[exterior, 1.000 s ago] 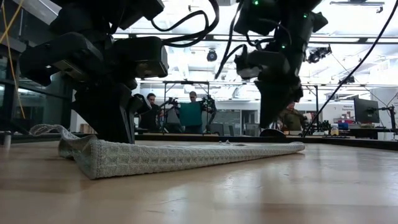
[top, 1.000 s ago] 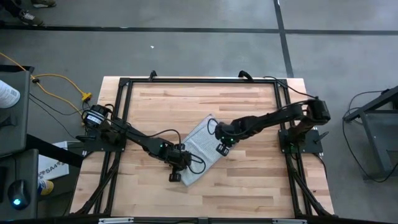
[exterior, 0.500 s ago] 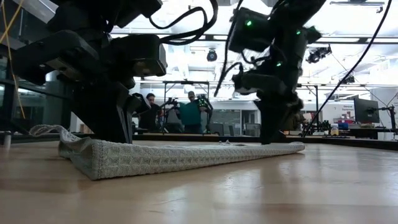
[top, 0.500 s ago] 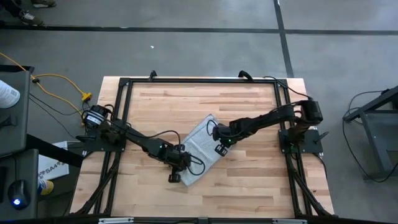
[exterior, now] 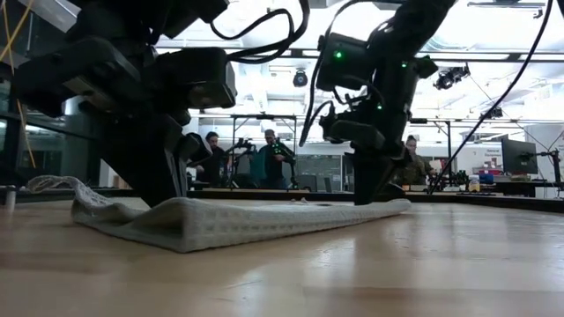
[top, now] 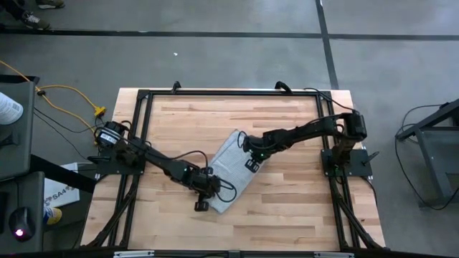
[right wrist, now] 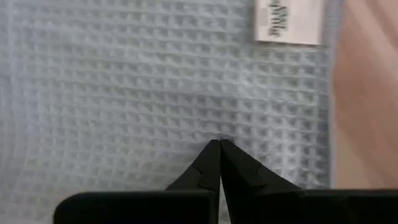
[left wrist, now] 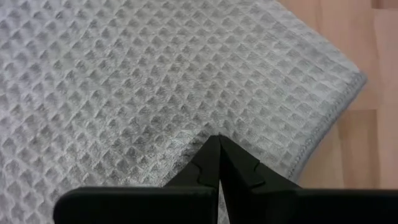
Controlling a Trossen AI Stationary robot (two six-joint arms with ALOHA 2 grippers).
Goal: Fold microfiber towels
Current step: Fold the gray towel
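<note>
The light grey-blue waffle-textured microfiber towel (top: pixel 228 170) lies folded and slanted near the middle of the pale wooden table (top: pixel 287 208), its small white tag (right wrist: pixel 288 21) close to one edge. The left gripper (left wrist: pixel 219 139) presses its tips, pinched together, down on the towel's near end; the right gripper (right wrist: pixel 219 143), likewise closed, touches its far end.

- A robotics lab or open workshop hall.
- The wooden table (top: pixel 287 208) stands on a grey concrete floor (top: pixel 215 57) marked with dark tape lines.
- Beyond the table's far edge, people (exterior: pixel 270 158) stand around another dark robot rig.
- Farther behind them are monitors (exterior: pixel 518 157) on benches, under a ceiling of bright strip lights.
- A yellow cable (top: pixel 68 92) trails left of the table.
</note>
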